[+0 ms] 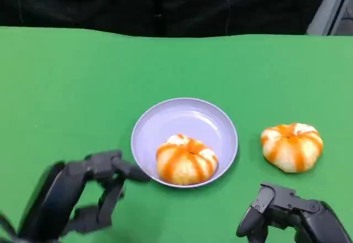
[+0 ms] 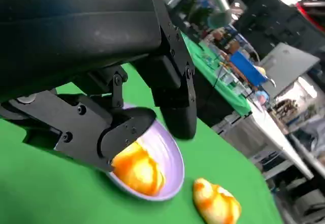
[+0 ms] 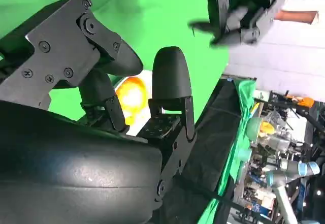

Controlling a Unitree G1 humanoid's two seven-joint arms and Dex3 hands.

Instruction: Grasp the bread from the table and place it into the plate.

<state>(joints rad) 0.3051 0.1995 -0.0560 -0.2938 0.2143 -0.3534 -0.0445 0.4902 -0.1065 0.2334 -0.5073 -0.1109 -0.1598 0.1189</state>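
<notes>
Two orange-and-white striped bread buns sit on a green counter (image 1: 66,88). One bread bun (image 1: 186,159) lies inside a pale lilac plate (image 1: 185,116) near the middle of the counter, resting toward the plate's near edge. The second bread bun (image 1: 292,146) lies directly on the green surface to the right of the plate, near it but not touching.

The robot's left hand (image 1: 91,190) is at the lower left, just beside the plate's left rim. Its black fingers are spread apart and hold nothing; one fingertip reaches close to the rim, though contact cannot be made out. From the left wrist view, the fingers (image 2: 172,89) hang over the plate's edge with the bun in the plate below them.

The right hand (image 1: 287,212) is at the lower right, on the near side of the loose bun and apart from it. It grips nothing; its fingers look loosely parted in the right wrist view.

Behind the counter's far edge hangs a dark backdrop (image 1: 165,3).
</notes>
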